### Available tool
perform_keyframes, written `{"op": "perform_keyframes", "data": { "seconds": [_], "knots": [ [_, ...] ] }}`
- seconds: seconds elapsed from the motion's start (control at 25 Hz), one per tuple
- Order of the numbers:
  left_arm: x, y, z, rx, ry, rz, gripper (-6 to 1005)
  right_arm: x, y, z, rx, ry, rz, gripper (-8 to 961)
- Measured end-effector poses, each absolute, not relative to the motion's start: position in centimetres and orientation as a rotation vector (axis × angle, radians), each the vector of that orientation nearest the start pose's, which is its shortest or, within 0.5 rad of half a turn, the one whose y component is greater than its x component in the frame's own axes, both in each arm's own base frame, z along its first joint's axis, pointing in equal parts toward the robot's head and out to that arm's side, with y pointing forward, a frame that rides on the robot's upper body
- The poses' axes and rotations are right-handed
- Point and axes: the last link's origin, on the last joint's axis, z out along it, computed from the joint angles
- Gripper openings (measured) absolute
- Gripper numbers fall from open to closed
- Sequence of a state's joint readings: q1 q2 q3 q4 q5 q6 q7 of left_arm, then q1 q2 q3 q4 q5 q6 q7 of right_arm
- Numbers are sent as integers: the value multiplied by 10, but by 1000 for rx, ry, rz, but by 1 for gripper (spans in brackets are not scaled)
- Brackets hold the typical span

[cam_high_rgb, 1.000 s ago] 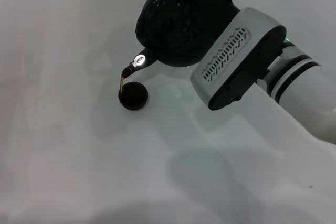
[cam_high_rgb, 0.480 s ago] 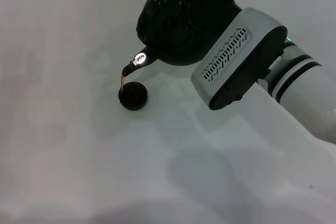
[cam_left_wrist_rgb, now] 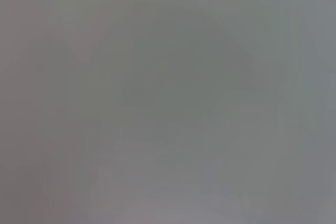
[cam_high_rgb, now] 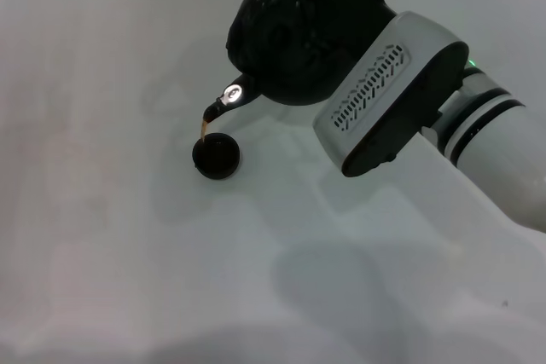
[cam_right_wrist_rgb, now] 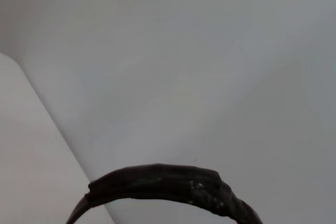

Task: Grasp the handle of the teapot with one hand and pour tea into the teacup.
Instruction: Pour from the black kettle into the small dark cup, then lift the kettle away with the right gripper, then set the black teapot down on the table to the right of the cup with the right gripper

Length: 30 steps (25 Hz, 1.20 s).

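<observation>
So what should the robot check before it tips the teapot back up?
1. Tea stream landing in the teacup: ok, it drops from the spout onto the cup's rim side.
2. Teacup upright on the table: ok.
3. Spilled tea around the cup: ok, none seen.
4. How full the cup is: cannot tell, its inside looks dark.
5. Right gripper's hold on the handle: cannot tell, the fingers are hidden, though the teapot hangs tilted in the air.
6. Left arm out of the way: ok, it is absent from the head view.
</observation>
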<state>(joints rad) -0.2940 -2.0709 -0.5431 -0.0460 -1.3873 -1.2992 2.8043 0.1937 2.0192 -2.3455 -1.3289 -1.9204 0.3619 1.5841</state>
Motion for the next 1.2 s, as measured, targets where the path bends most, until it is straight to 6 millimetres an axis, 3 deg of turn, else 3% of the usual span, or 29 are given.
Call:
{"op": "perform_keyframes", "data": {
  "seconds": [0.88, 1.2],
  "knots": [
    [-400, 266, 34, -1243, -735, -712, 859, 151, 307, -81, -2020, -91, 257, 117],
    [-400, 267, 33, -1245, -741, -708, 859, 151, 310, -67, -2049, 108, 346, 117]
  ]
}}
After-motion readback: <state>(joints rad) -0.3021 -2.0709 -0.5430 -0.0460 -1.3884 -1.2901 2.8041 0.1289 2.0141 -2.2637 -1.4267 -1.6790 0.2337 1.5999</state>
